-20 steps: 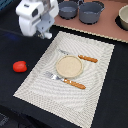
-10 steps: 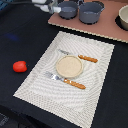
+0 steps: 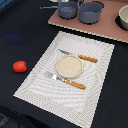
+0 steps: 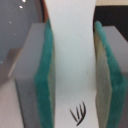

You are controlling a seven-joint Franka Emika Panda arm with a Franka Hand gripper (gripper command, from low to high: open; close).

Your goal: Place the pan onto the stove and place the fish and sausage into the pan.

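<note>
We see the exterior view evenly lit but soft and low in detail, its dark table point(image 3: 20, 30) swallowing shadows. The wrist view is only slightly soft: the green pads point(image 4: 44, 75) are clear, the white piece point(image 4: 72, 55) shows its shading and black marks.

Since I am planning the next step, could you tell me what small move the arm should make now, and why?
Probably carry the fish over the pan before releasing it. The gripper seems closed on the fish, the pan already sits on the stove, and the sausage lies untouched.
</note>
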